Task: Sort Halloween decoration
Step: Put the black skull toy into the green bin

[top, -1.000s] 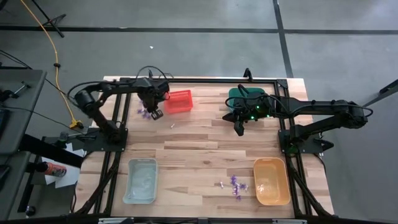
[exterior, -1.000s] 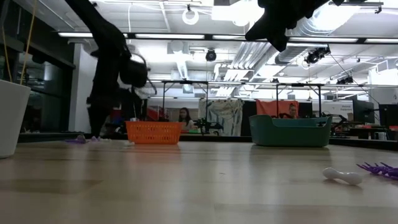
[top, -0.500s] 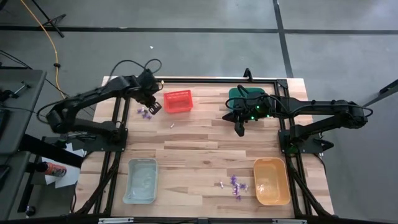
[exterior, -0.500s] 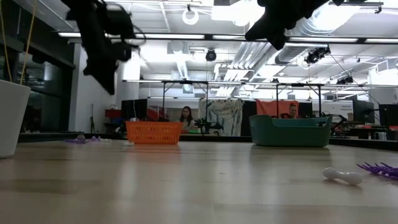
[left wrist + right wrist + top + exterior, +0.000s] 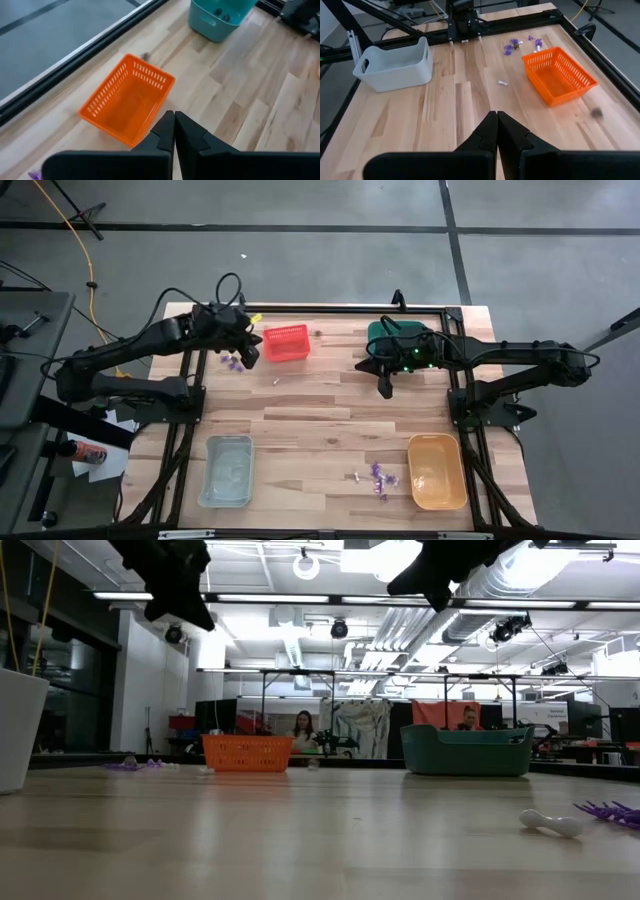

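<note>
Since a second ago the left arm has swung up and away from the purple trinkets at the table's far left, and its gripper [image 5: 250,348] now hangs above the table just left of the red bin [image 5: 286,343]; a small dark piece [image 5: 318,334] now lies just beyond that bin's right side, where none lay before. The right gripper [image 5: 384,388] has not moved and hovers in front of the green bin [image 5: 398,340]. In their own wrist views both grippers' fingers are pressed together with nothing between them.

Nearest the front edge stand two bins: a greyish-white one [image 5: 226,470] on the left and an orange one [image 5: 436,471] on the right. Between them, just beside the orange bin, lies a loose cluster of purple trinkets [image 5: 377,476], too small to count exactly. Toward mid-table a single tiny white piece [image 5: 276,380] lies alone on the planks. Farther back a second, smaller purple cluster [image 5: 233,361] lies left of the red bin, near the left gripper.

That makes four bins on a pale wooden plank table [image 5: 320,425] inside a black frame. Around it is grey concrete floor. The low view shows a workshop with ceiling strip lights, and two people [image 5: 298,726] sit far behind the bins.
</note>
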Action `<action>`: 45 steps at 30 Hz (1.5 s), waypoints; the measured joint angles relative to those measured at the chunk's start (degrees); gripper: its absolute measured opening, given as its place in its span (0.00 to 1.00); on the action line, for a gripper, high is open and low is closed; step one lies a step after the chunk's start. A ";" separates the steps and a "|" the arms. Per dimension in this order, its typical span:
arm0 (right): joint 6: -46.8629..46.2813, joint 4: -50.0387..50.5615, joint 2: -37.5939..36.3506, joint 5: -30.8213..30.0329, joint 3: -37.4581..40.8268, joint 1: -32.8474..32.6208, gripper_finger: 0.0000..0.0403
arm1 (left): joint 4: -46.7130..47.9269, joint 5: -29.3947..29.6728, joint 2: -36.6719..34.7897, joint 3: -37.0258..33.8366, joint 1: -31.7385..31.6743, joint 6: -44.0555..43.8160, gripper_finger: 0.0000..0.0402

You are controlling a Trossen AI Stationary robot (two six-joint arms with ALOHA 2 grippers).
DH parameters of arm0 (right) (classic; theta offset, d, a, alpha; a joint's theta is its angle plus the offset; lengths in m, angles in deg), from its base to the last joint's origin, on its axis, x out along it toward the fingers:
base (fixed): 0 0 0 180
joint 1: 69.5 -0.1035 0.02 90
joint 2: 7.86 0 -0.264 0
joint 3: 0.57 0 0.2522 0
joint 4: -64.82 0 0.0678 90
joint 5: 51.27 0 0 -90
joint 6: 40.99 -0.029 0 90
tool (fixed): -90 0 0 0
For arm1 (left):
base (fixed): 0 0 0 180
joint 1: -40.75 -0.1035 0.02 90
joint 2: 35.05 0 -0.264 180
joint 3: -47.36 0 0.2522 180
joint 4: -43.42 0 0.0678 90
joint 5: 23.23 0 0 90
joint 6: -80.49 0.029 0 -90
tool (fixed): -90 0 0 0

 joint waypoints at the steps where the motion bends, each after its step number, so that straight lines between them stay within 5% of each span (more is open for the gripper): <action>1: 0.33 0.00 0.00 0.00 0.00 0.00 0.01 | -0.15 0.42 0.28 0.00 0.22 -0.14 0.00; 20: -2.75 -8.77 3.16 0.02 -0.36 2.99 0.01 | -0.56 0.55 2.36 0.00 2.50 -8.37 0.00; 26: -3.53 -4.83 13.84 1.72 -7.66 3.08 0.17 | -5.88 0.60 -2.09 0.01 5.08 -4.42 0.00; 34: -1.74 11.01 31.93 -11.65 -21.88 5.61 0.47 | -12.35 2.76 -6.34 0.07 3.30 3.53 0.00; 45: -20.98 18.80 49.22 -11.54 -31.64 11.25 0.51 | -10.92 1.99 -7.10 0.07 2.97 6.68 0.00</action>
